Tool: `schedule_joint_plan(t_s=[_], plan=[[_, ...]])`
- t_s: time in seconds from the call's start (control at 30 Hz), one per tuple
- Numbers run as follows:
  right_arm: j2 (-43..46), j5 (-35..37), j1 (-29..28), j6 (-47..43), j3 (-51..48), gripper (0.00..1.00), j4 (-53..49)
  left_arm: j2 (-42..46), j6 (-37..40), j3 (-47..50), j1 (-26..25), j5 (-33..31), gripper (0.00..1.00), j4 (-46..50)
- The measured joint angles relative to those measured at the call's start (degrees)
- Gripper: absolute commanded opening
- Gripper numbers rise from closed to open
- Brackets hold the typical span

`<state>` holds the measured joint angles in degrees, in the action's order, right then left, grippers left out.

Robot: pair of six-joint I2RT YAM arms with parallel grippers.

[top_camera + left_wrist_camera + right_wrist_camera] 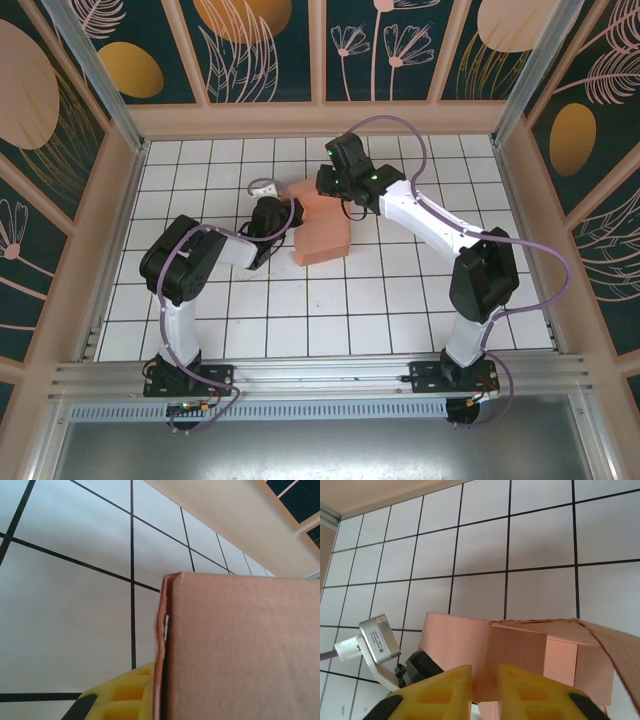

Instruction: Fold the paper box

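Observation:
The salmon-pink paper box (pixel 322 238) stands partly folded in the middle of the tiled floor, between the two arms. My left gripper (pixel 272 222) is at its left side. In the left wrist view one yellow finger (pixel 122 694) presses a thin wall of the paper box (pixel 240 650), whose broad panel hides the other finger. My right gripper (pixel 336 196) reaches in from the far side. Its two yellow fingers (pixel 432 694) stand close together with nothing between them at the right gripper (pixel 485 682).
The white tiled floor (pixel 300 310) is ringed by low beige walls (pixel 320 118). The left arm's wrist camera (pixel 378 639) sits just left of the box in the right wrist view. A loose raised flap (pixel 615 647) juts out at the box's right.

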<state>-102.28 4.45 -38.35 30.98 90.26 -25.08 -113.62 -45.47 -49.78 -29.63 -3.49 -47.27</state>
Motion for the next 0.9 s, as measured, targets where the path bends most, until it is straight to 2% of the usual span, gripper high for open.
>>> schedule_joint_plan(t_s=[0.17, 0.3, 0.37, 0.4, 0.53, 0.57, 0.6, 0.67, 0.73, 0.77, 0.87, 0.9], plan=[[-0.02, -0.07, 0.00, 0.83, 0.52, 0.00, -0.50, 0.00, 0.26, 0.00, 0.00, -0.04, 0.00, -0.02], [-0.02, -0.37, 0.11, 1.11, 0.57, 0.00, -0.63, 0.00, 0.31, 0.00, 0.00, -0.04, 0.00, -0.02], [-0.04, -0.42, 0.11, 1.22, 0.57, 0.17, -0.66, 0.00, 0.33, 0.00, 0.00, -0.02, 0.00, 0.00], [-0.04, -0.52, 0.15, 1.11, 0.57, 0.21, -0.68, 0.00, 0.35, 0.00, 0.00, -0.02, 0.00, -0.02], [-0.04, -1.07, 0.22, 1.44, 0.57, 0.29, -0.68, 0.02, 0.48, 0.00, 0.00, -0.02, 0.00, 0.00], [-0.04, -1.14, 0.24, 1.40, 0.57, 0.28, -0.66, 0.02, 0.48, 0.00, 0.00, -0.02, 0.00, 0.00], [-0.04, -1.29, 0.26, 1.49, 0.57, 0.23, -0.66, 0.02, 0.50, 0.00, 0.00, -0.02, 0.00, 0.00], [-0.04, -1.53, 0.33, 1.55, 0.57, 0.04, -0.63, 0.02, 0.48, 0.00, 0.00, -0.02, 0.00, 0.00], [-0.04, -1.88, 0.39, 2.03, 0.57, 0.02, -0.55, 0.02, 0.48, 0.00, 0.00, -0.02, 0.00, 0.00], [-0.04, -1.95, 0.39, 2.29, 0.57, 0.07, -0.44, 0.02, 0.48, 0.00, 0.00, -0.02, 0.00, 0.00], [-0.02, -2.19, 0.44, 2.32, 0.42, 0.35, 0.22, 0.13, 0.50, -0.02, 0.00, 0.00, 0.00, 0.26], [0.24, -2.51, 0.44, 1.79, 0.00, 0.42, 0.96, 0.17, 0.52, -0.11, 0.00, 0.00, 0.00, 0.90]])
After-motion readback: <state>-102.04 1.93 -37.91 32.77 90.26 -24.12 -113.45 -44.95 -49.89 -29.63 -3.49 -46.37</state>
